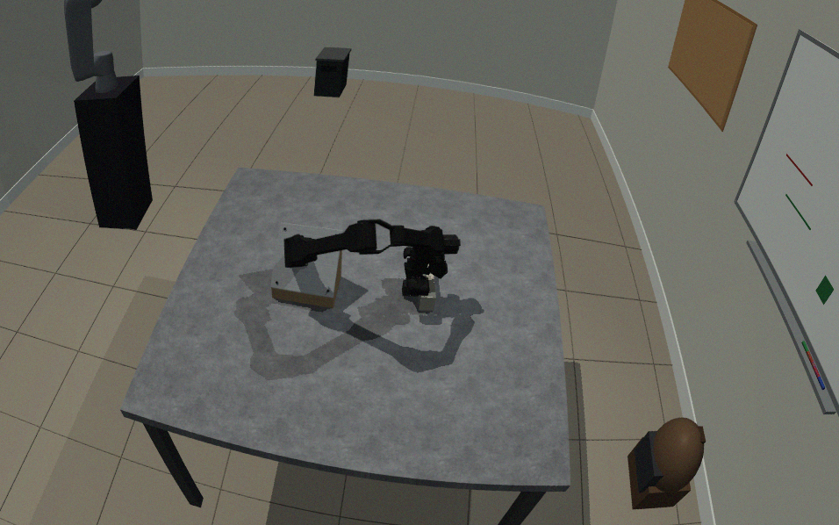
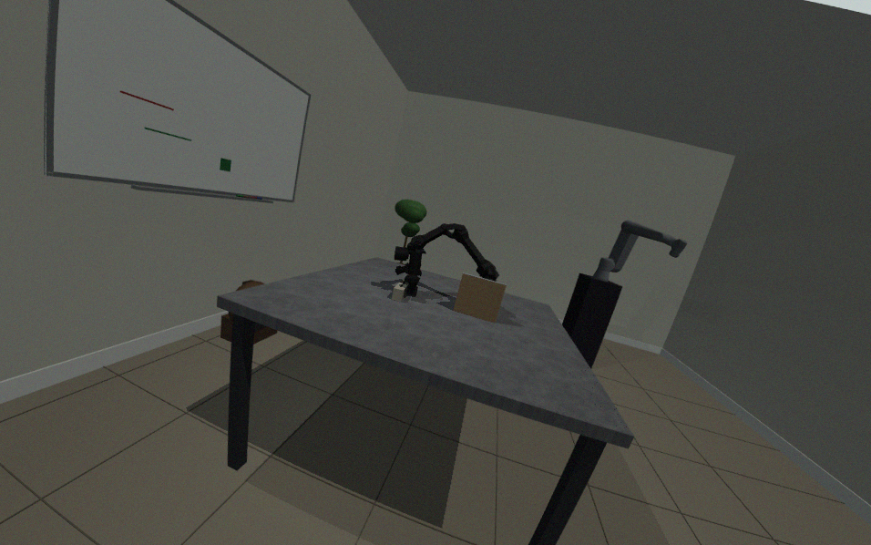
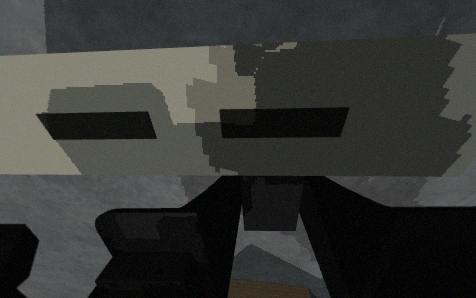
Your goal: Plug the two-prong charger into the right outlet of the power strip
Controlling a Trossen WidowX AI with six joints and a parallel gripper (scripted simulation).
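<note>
- Table top (image 1: 346, 396) (image 2: 398, 334): mottled grey.
- Power strip (image 1: 426, 302) (image 2: 399, 293) (image 3: 125, 65): cream, two black slots.
- Arm (image 1: 358, 237) (image 2: 472, 247): black.
- Whiteboard (image 1: 798, 124) (image 2: 179, 83): pale grey, red line, green line, green square.
- Floor (image 1: 433, 130) (image 2: 160, 411): beige tiles, dark grid.

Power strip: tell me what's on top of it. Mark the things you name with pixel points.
Two dark slots show on the power strip's (image 1: 426, 303) (image 2: 398, 293) (image 3: 115, 65) top; the gripper (image 3: 265, 166) and arm cover part of it in the top view.
</note>
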